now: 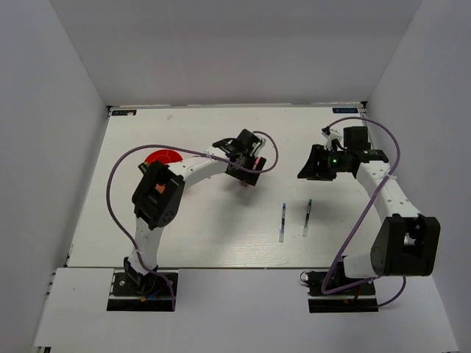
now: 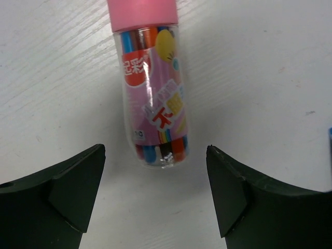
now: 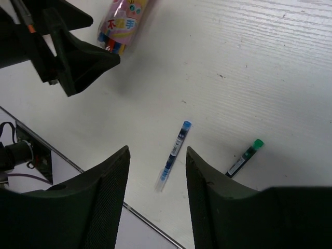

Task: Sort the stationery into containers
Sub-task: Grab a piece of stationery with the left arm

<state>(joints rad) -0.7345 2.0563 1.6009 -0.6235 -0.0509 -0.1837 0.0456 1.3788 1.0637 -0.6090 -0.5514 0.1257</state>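
My left gripper (image 2: 155, 151) has its jaws spread wide, with the pink-capped tube of coloured pens (image 2: 153, 98) lying untouched between them. The right gripper (image 3: 156, 151) has its jaws parted and empty above the blue-capped pen (image 3: 174, 153).

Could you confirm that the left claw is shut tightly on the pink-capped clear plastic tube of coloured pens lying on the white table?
Not quite: the left claw is open, its fingers apart and not touching the pink-capped clear plastic tube of coloured pens, which does lie on the white table. The left wrist view shows this.

bright, even light throughout, soft faint shadows, all three views fairly sharp.
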